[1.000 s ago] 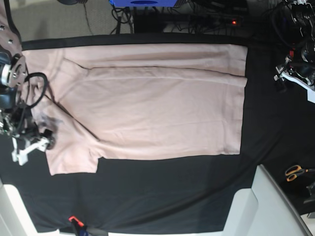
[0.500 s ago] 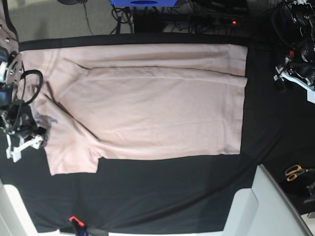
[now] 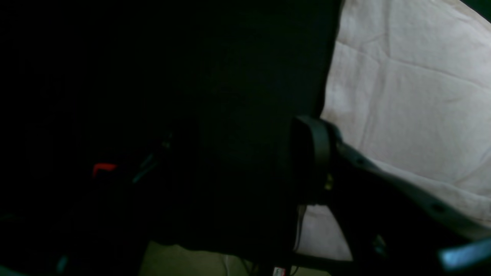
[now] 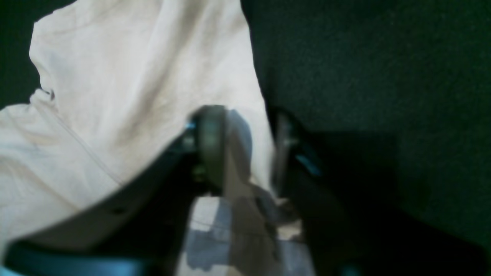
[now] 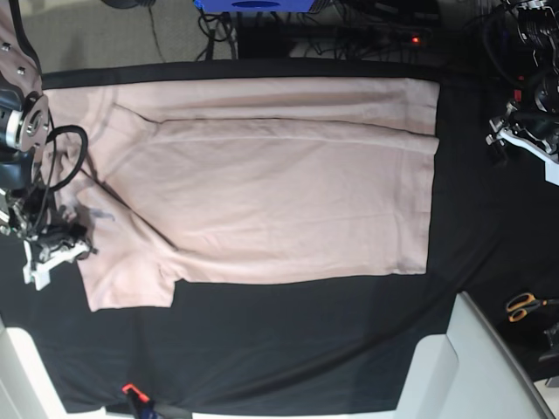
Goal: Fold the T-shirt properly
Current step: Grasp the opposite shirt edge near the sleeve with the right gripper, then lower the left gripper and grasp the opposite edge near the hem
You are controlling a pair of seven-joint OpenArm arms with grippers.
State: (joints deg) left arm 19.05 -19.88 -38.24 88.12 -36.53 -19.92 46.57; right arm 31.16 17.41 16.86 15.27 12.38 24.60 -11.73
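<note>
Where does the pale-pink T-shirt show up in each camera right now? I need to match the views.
Base: the large pale-pink cotton T-shirt lies spread flat across the middle.
Left wrist: its fabric fills the upper right.
Right wrist: it fills the upper left.
Shared landmark: the black cloth under it, also at and.

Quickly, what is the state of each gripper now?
Left gripper: part open, holding nothing, beside the T-shirt.
Right gripper: jaws around the T-shirt's edge; full closure cannot be told.
</note>
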